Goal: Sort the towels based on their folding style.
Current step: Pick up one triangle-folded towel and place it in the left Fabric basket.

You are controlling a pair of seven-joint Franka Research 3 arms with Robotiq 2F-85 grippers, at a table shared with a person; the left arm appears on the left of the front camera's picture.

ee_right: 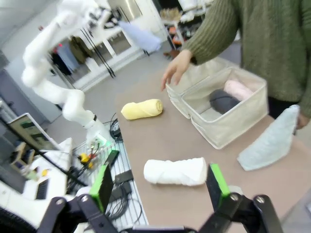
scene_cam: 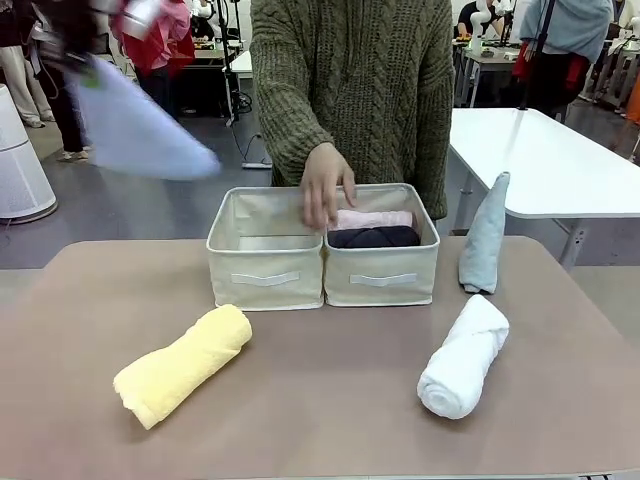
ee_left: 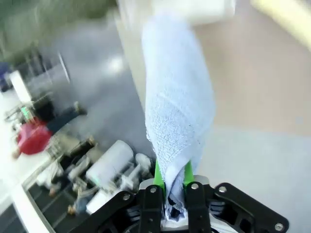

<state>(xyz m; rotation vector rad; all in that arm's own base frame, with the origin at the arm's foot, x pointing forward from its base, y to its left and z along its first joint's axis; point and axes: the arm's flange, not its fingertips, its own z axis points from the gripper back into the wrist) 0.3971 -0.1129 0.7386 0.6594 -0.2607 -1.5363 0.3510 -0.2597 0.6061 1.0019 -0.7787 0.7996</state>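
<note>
Beige fabric bin (scene_cam: 381, 275) holds a pink roll (scene_cam: 372, 218) and a dark grey roll (scene_cam: 373, 237). Left gripper (ee_left: 172, 174) pinches a fluffy light blue cone towel (ee_left: 177, 97) rising past its jaws. Right gripper (ee_right: 159, 175) stands spread, with a white terry roll (ee_right: 176, 171) beyond its jaws.

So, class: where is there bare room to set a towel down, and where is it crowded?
Bare table lies between the yellow roll and the white roll. The left bin looks empty. Crowded: the right bin, holding the pink roll and the dark grey roll, with the person's hand at its rim.
</note>
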